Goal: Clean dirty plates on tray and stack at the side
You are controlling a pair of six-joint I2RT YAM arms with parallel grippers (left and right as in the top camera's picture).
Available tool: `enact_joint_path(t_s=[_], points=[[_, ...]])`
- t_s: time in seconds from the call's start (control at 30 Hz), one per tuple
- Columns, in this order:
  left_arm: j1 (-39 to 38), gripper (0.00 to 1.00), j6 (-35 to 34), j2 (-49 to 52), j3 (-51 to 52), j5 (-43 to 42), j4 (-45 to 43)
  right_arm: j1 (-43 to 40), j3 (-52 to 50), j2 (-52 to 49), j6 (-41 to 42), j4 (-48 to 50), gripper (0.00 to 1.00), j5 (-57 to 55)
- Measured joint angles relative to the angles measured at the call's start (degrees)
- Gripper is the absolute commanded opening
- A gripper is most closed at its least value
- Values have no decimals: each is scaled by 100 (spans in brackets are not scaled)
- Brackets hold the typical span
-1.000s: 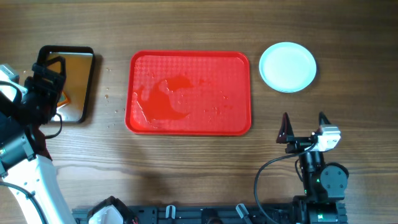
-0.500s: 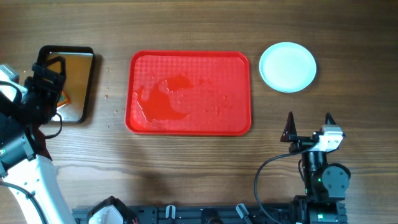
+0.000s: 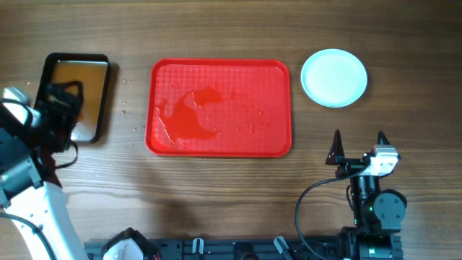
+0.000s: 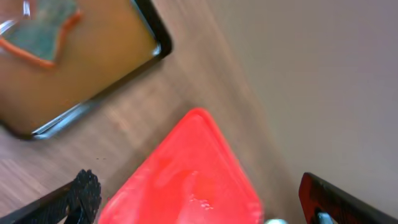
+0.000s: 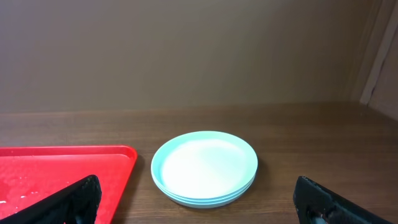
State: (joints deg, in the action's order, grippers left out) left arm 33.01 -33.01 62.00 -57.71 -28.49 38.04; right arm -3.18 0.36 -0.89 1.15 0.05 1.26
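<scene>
At far left the left gripper (image 3: 63, 97) is hanging spread and empty over the black pan (image 3: 76, 57), the wet red tray (image 3: 245, 83) is lying at centre, and the stacked, clean-looking white plates (image 3: 333, 77) are sitting upper right, above the splayed, empty right gripper (image 3: 359, 137).

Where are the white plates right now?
In the overhead view, the plates sit stacked on the wooden table, just right of the red tray at its far corner, ahead of the open right gripper.
</scene>
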Motion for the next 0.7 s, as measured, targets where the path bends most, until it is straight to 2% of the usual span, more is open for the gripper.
enact_joint_path(t_s=[0.1, 0.2, 0.3, 0.37, 0.43, 0.57, 0.7], points=[[-697, 100, 1069, -815, 680, 199, -85, -2, 0, 9, 0, -2, 100, 0], [-1322, 100, 1926, -1799, 1788, 229, -822, -2, 0, 15, 0, 0, 100, 0], [-1703, 100, 2310, -2677, 3241, 273, -2236, -2, 0, 17, 0, -2, 100, 0], [-1908, 100, 2435, -3355, 4454, 330, -3751, -2, 0, 17, -2, -4, 100, 2], [-2044, 100, 2437, -3926, 5226, 319, -4730, -2, 0, 15, -2, -2, 100, 2], [-2210, 100, 2439, -4719, 5705, 431, -4697, -2, 0, 20, -2, -2, 100, 2], [-2389, 100, 2317, -5324, 5711, 1104, -3526, -2, 0, 20, 0, -2, 100, 0]])
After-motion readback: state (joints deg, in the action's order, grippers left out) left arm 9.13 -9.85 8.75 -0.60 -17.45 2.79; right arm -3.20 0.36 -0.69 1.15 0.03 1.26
